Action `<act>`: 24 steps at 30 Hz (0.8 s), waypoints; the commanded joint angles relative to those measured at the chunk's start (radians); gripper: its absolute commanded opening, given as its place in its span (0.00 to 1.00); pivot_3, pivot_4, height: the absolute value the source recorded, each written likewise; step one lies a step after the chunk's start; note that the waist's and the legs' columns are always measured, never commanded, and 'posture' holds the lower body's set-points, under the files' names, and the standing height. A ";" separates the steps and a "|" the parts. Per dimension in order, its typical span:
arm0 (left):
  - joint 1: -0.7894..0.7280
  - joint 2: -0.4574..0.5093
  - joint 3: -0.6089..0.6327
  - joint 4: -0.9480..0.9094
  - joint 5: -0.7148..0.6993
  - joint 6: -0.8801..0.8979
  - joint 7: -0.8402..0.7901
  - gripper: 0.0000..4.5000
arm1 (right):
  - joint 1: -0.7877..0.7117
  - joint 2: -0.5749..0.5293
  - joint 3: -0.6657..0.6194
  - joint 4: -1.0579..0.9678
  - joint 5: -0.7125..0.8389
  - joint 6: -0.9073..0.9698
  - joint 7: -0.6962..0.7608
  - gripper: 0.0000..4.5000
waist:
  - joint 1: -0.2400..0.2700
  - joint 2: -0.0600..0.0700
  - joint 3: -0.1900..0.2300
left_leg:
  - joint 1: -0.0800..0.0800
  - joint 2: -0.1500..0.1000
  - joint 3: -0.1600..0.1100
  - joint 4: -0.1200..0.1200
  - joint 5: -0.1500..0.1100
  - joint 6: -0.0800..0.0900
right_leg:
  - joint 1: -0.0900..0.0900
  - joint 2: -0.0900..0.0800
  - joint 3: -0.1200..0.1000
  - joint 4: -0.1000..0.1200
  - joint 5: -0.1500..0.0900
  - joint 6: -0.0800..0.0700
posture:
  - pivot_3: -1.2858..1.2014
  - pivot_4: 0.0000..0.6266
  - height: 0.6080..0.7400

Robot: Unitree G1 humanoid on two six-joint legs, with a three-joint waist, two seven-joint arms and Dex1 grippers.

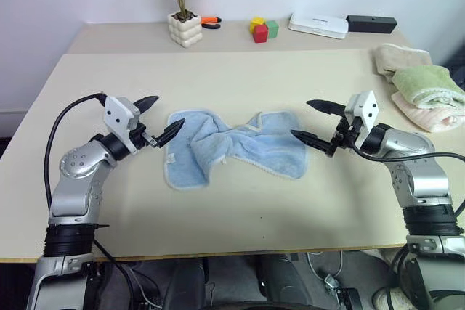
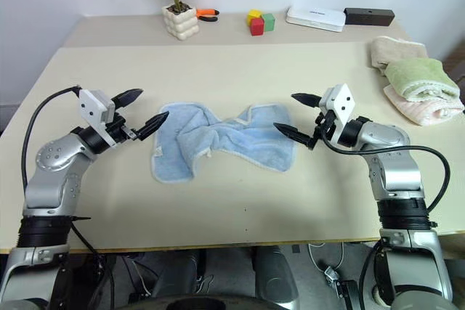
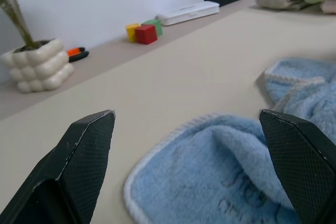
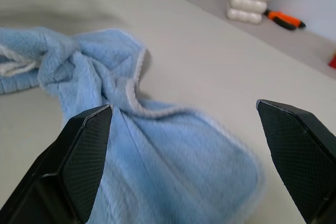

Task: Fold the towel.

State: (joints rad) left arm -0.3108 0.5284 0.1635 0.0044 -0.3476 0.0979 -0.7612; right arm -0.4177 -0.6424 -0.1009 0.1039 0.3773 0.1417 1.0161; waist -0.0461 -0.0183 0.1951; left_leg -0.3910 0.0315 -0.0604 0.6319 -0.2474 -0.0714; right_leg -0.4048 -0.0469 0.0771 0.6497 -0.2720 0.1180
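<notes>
Towel, a light blue terry cloth rectangle with a whitish hemmed edge, lies crumpled and bunched at its middle on the beige worktop, between the two arms. The left tool hovers just beside the towel's left end, its two black fingers spread wide and holding nothing. The right tool hangs at the towel's right end, fingers equally wide apart and empty. A faint dark printed mark shows on the cloth in the left wrist view. At the worktop's right edge sit folded beige, green and pink towels. Along the far side stand a white potted plant, coloured blocks and a white box.
</notes>
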 commanded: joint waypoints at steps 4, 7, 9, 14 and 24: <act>-0.016 0.020 -0.036 0.002 0.010 -0.009 -0.047 0.99 | 0.042 0.004 -0.043 -0.102 0.028 0.003 -0.046 1.00 | 0.003 0.000 0.000 | 0.000 0.000 0.000 0.000 0.000 0.000 | 0.000 0.000 0.000 0.000 0.000 0.000 | 0.52 0.24 1.00; -0.026 0.044 -0.032 0.017 -0.004 -0.006 -0.093 0.99 | 0.062 0.013 -0.041 -0.138 0.028 0.010 -0.075 1.00 | 0.003 0.000 0.000 | 0.000 0.000 0.000 0.000 0.000 0.000 | 0.000 0.000 0.000 0.000 0.000 0.000 | 0.52 0.24 1.00; -0.020 0.067 -0.042 -0.006 -0.019 0.016 -0.137 0.99 | 0.071 0.019 -0.042 -0.150 0.031 0.010 -0.089 1.00 | 0.003 0.000 0.000 | 0.000 0.000 0.000 0.000 0.000 0.000 | 0.000 0.000 0.000 0.000 0.000 0.000 | 0.52 0.24 1.00; 0.066 0.182 -0.023 -0.114 -0.088 0.101 -0.271 0.99 | 0.063 0.056 -0.014 -0.155 0.030 -0.001 -0.105 1.00 | -0.001 0.000 0.000 | 0.000 0.000 0.000 0.000 0.000 0.000 | 0.000 0.000 0.000 0.000 0.000 0.000 | 0.52 0.24 1.00; 0.287 0.316 -0.028 -0.217 -0.039 0.019 -0.405 0.99 | 0.037 0.137 0.057 -0.190 0.009 -0.009 -0.127 1.00 | 0.004 0.000 0.000 | -0.001 0.000 0.000 0.000 0.000 0.000 | 0.000 0.000 0.000 -0.001 0.000 -0.001 | 0.52 0.24 1.00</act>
State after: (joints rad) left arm -0.0390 0.8268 0.1365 -0.2024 -0.4111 0.1638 -1.1480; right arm -0.3647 -0.5224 -0.0521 -0.0242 0.3822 0.1451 0.8998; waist -0.0418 -0.0178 0.1953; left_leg -0.3912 0.0320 -0.0599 0.6313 -0.2474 -0.0714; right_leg -0.4051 -0.0470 0.0770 0.6493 -0.2724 0.1173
